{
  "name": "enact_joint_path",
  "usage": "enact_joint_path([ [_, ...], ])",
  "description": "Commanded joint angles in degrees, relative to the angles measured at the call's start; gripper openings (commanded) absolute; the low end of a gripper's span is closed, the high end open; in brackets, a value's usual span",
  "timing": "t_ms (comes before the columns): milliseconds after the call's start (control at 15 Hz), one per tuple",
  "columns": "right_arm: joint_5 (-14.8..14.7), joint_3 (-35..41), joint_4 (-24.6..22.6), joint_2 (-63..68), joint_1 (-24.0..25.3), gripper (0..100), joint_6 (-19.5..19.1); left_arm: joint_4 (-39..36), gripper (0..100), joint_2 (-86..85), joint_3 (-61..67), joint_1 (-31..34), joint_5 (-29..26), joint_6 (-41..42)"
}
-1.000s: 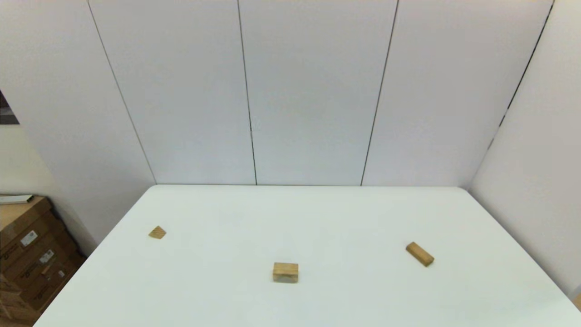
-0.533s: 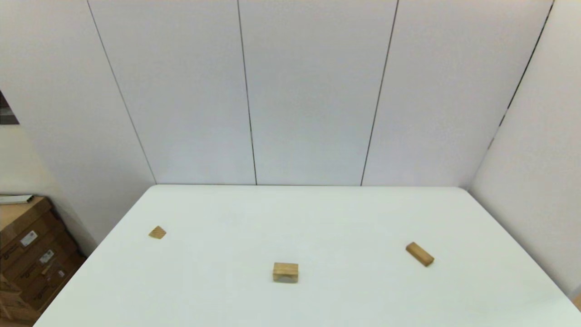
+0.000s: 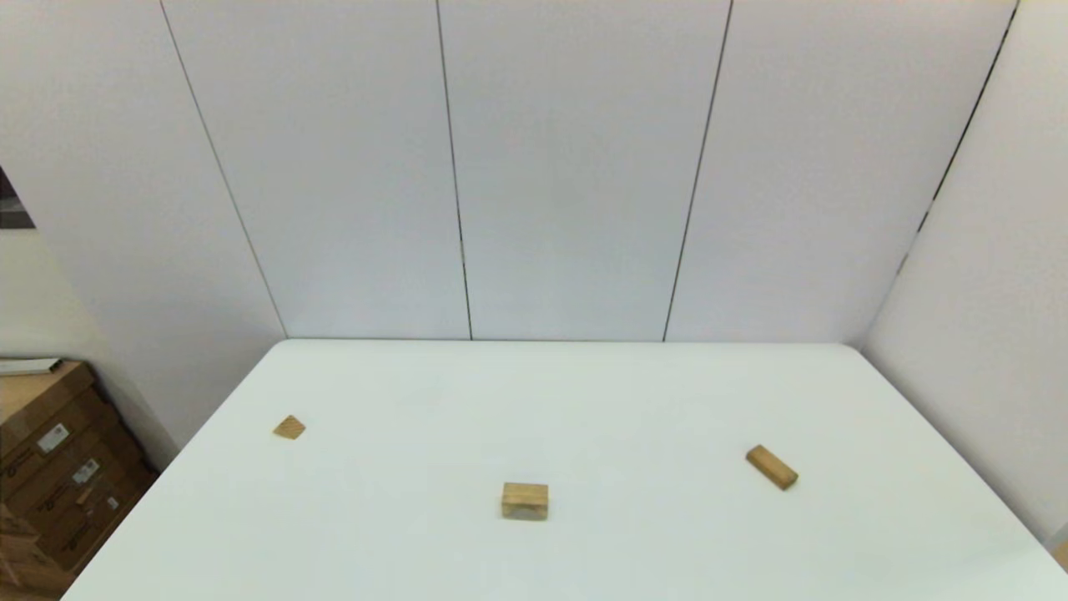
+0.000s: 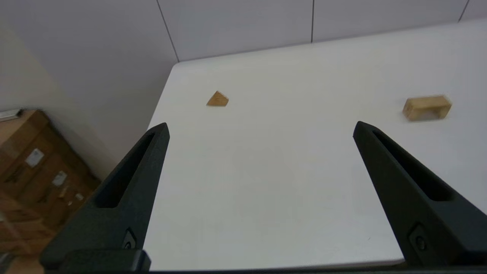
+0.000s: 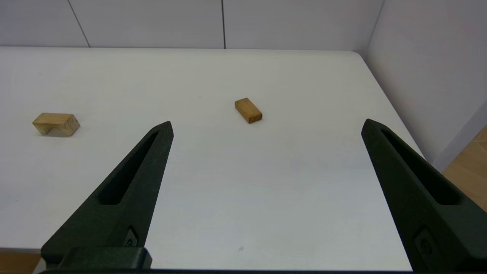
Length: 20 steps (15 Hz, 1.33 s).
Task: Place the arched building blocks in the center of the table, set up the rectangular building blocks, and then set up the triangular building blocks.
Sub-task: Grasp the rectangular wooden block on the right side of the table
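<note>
Large white rectangular table [image 3: 634, 401]: no change noted against earlier head views; no block displaced, task judged not started.

Left gripper [image 4: 260, 127], right gripper [image 5: 266, 123]: held back at near table edge, jaws spread wide, nothing gripped.

Flat light-brown wooden rectangular bar [image 3: 771, 467]: lying flat, right side.

Chunky light-wood arched block [image 3: 525, 501]: near front centre, notch down.

Small light-wood triangular wedge [image 3: 289, 427]: left side, near edge.

Blocks well apart; no obstruction seen.

Brown cardboard boxes [image 3: 50, 467]: beside table, left.
</note>
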Motion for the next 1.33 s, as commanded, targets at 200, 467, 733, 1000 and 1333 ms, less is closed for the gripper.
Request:
enact_joint_path([
  [200,-0.01,0.0,0.05,0.07,0.04,100,-0.01,-0.34,100,-0.41,1.12,0.05,0.46,-4.11],
  [467,-0.01,0.0,0.05,0.07,0.04,100,-0.01,-0.43,100,-0.41,1.21,-0.04,0.72,-5.51],
  [733,-0.01,0.0,0.05,0.07,0.04,100,-0.01,-0.43,100,-0.41,1.21,0.05,1.25,-6.04],
  [1000,-0.1,0.0,0.05,0.07,0.04,100,-0.01,-0.43,100,-0.41,1.21,0.05,1.25,-6.04],
  [1333,-0.1,0.0,0.14,0.07,0.04,100,-0.19,-0.43,100,-0.41,1.21,0.05,1.25,-6.04],
])
